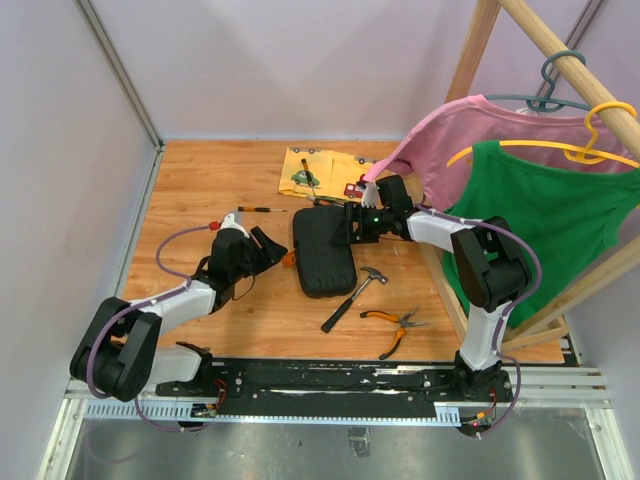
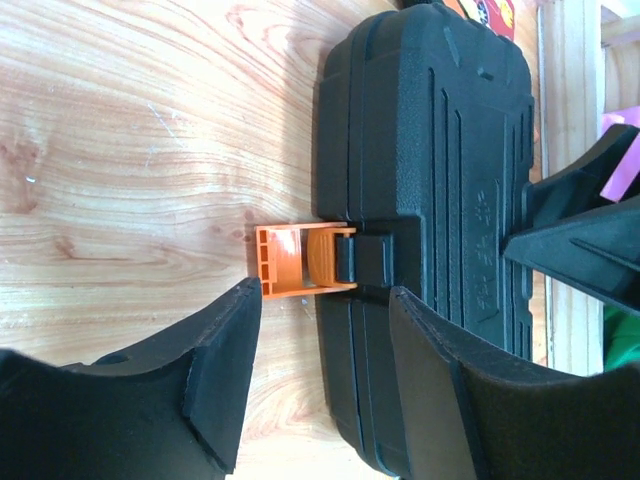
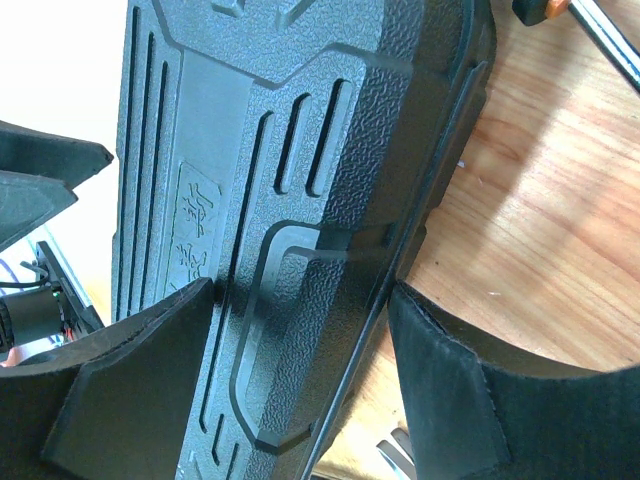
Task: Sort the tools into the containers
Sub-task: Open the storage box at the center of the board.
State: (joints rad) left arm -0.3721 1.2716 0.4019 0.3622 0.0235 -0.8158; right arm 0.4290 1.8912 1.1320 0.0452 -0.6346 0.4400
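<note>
- Ribbed, pebble-textured black plastic case [image 3: 260,120] is straddled by the right gripper [image 3: 300,295], spread wide.
- Boxy orange latch [image 2: 295,262] is faced by the left gripper [image 2: 320,310], parted, empty.

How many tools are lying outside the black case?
5: a thin screwdriver beyond the left gripper, another screwdriver on the yellow cloth, another tool at the back edge of the case, hammer and pliers right of the case. The right arm may hide more.

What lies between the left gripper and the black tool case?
Only the orange latch of the tool case, sticking out toward the open left gripper, above wooden table; left wrist view shows it.
</note>
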